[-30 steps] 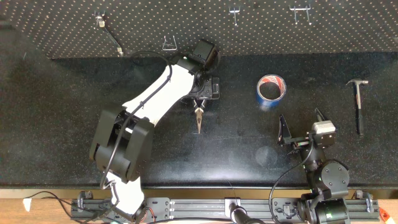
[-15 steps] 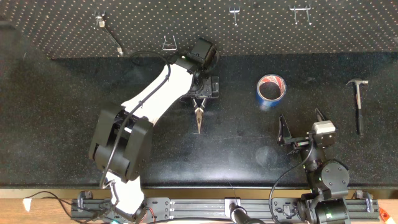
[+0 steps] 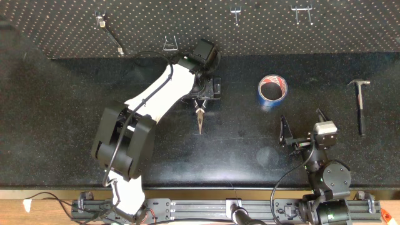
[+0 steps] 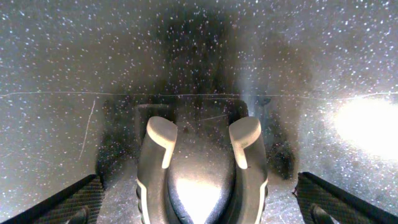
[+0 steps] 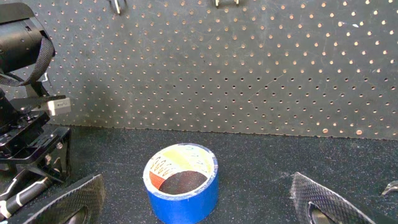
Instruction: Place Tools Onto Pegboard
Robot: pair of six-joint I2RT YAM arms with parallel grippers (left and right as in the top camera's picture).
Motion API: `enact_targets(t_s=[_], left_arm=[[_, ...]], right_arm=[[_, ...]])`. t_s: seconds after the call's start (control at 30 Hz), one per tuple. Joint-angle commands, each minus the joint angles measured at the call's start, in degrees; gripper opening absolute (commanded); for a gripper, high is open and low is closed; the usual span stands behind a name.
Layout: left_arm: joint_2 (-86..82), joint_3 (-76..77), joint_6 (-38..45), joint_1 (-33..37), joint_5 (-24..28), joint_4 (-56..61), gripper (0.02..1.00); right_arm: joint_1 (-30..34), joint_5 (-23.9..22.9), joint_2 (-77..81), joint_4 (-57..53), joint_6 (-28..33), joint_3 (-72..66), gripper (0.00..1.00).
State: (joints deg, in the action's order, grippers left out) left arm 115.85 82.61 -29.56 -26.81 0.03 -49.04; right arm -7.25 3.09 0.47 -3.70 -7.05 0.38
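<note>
Grey-handled pliers (image 3: 200, 119) lie on the black tabletop, jaws pointing toward the near edge. My left gripper (image 3: 201, 100) hangs low over their handle end. In the left wrist view the two pale handles (image 4: 163, 144) lie between my wide-apart fingers (image 4: 74, 199) without touching them, so that gripper (image 4: 199, 180) is open. The pegboard (image 3: 262, 28) stands along the far edge with bare hooks (image 3: 170, 42). My right gripper (image 3: 303, 124) rests open near its base, facing the blue tape roll (image 5: 181, 183).
A blue tape roll (image 3: 273, 91) sits right of centre and a hammer (image 3: 360, 106) lies at the far right. A slim tool (image 3: 111, 36) hangs on the pegboard at the left. More hooks (image 3: 303, 12) are at the upper right.
The left arm's elbow has shifted very slightly. Its gripper stays over the pliers' handles. The right arm has not moved.
</note>
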Motion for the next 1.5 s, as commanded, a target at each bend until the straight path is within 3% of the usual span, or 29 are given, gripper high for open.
enact_targets(t_s=[0.03, 0.47, 0.6, 0.7, 0.83, 0.9, 1.03, 1.17, 1.2, 1.23, 1.5], left_arm=[[0.9, 1.0, 1.0, 0.1, -1.3, -0.2, 0.996], [0.9, 1.0, 3.1, 0.1, -1.5, -0.6, 0.998], [0.9, 1.0, 2.9, 0.1, -1.5, -0.6, 0.917], [1.2, 1.0, 2.0, 0.1, -1.2, -0.2, 0.998], [1.9, 1.0, 1.3, 0.1, -0.4, -0.2, 1.0], [2.0, 1.0, 1.3, 0.1, -0.4, -0.2, 0.912], [2.0, 1.0, 1.3, 0.1, -0.4, -0.2, 0.557], [2.0, 1.0, 1.3, 0.1, -0.4, 0.5, 0.34], [2.0, 1.0, 1.3, 0.1, -0.4, 0.9, 0.137], [2.0, 1.0, 1.3, 0.2, -0.4, 0.9, 0.029], [-6.2, -2.7, 1.4, 0.5, -1.8, 0.0, 0.029]], right_arm=[[-0.4, -0.1, -0.4, -0.3, -0.4, -0.2, 0.976], [-0.4, -0.1, -0.4, -0.3, -0.4, -0.2, 0.976], [-0.4, -0.1, -0.4, -0.3, -0.4, -0.2, 0.976], [-0.4, -0.1, -0.4, -0.3, -0.4, -0.2, 0.976], [-0.4, -0.1, -0.4, -0.3, -0.4, -0.2, 0.976], [-0.4, -0.1, -0.4, -0.3, -0.4, -0.2, 0.976], [-0.4, -0.1, -0.4, -0.3, -0.4, -0.2, 0.976], [-0.4, -0.1, -0.4, -0.3, -0.4, -0.2, 0.976], [-0.4, -0.1, -0.4, -0.3, -0.4, -0.2, 0.976], [-0.4, -0.1, -0.4, -0.3, -0.4, -0.2, 0.976], [-0.4, -0.1, -0.4, -0.3, -0.4, -0.2, 0.976]])
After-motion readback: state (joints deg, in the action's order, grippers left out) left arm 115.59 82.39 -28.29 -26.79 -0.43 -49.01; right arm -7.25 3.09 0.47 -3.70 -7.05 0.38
